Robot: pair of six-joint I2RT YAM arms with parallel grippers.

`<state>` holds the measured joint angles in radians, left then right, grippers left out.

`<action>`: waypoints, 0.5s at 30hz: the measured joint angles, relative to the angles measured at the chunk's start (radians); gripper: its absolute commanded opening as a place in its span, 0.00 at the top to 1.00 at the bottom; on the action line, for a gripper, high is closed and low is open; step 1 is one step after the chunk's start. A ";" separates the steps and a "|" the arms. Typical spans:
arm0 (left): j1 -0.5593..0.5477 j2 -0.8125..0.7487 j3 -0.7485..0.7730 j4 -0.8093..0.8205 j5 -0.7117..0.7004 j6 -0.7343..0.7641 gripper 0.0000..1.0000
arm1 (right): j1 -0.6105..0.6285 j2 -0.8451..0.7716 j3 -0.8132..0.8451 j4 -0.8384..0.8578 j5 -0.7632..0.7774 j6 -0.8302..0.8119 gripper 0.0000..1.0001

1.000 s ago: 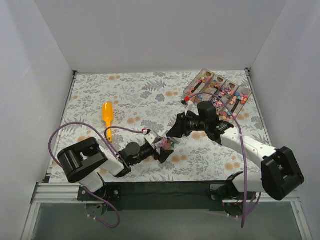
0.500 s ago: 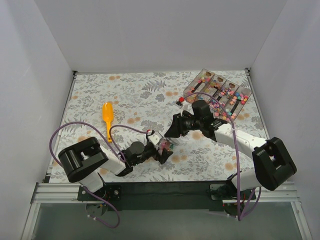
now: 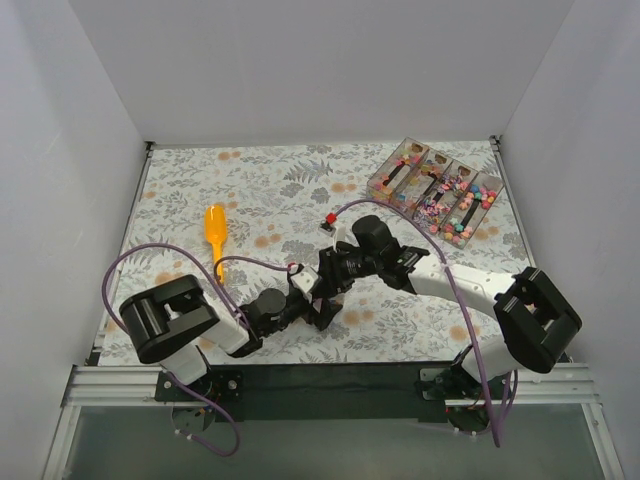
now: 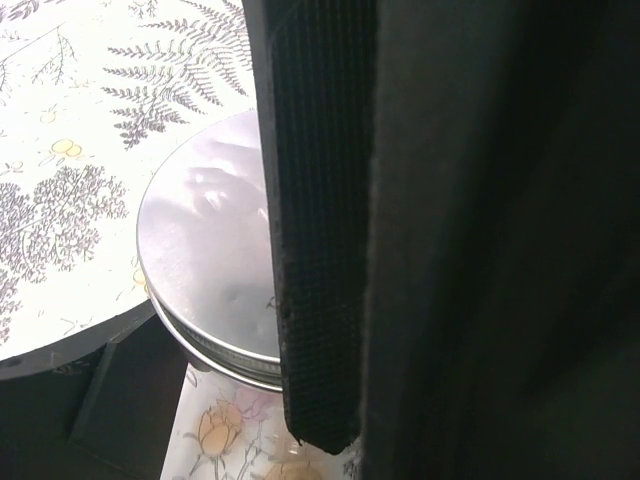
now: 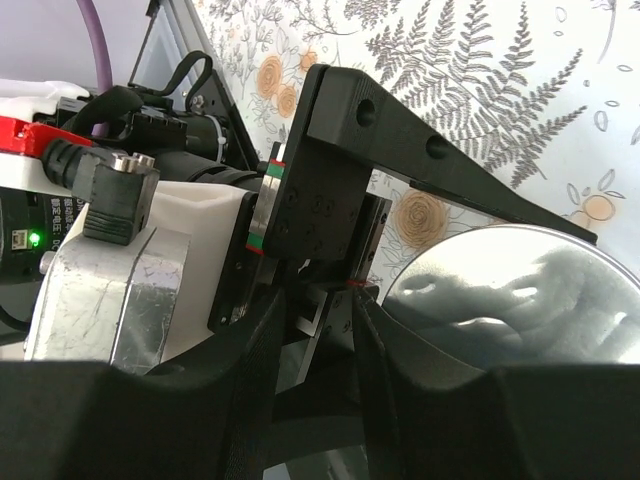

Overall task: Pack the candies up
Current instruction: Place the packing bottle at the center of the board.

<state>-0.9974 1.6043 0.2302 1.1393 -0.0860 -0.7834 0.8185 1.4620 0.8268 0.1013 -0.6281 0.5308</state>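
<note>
Right jaws swung left, now at jar (image 4: 205, 260).

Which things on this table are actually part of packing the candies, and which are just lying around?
Part of the job:
- candies, mixed colours
- divided clear tray that holds them
- round metal lid, probably the top of the container being packed

Lying about:
- orange scoop, off to the left and untouched, though likely meant for scooping
- floral tablecloth

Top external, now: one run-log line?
left gripper: shut on lidded jar | right gripper: at its lid, grip unclear | candies: in far-right tray | orange scoop: lying on tablecloth
</note>
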 measured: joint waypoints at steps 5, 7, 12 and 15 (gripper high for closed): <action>-0.009 -0.038 -0.047 0.011 -0.004 0.002 0.15 | 0.031 0.001 -0.017 0.029 0.020 0.035 0.57; -0.014 -0.058 -0.068 0.011 -0.005 0.001 0.14 | 0.037 0.007 -0.025 0.050 0.009 0.053 0.57; -0.020 -0.084 -0.125 0.042 -0.016 -0.014 0.14 | 0.041 0.063 -0.026 0.107 -0.060 0.107 0.58; -0.023 -0.087 -0.156 0.086 -0.031 -0.044 0.14 | 0.041 0.095 -0.035 0.144 -0.107 0.133 0.57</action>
<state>-1.0199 1.5173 0.0742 1.2251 -0.1169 -0.8276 0.8597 1.5570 0.7921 0.2451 -0.7349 0.6636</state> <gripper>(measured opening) 0.865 0.415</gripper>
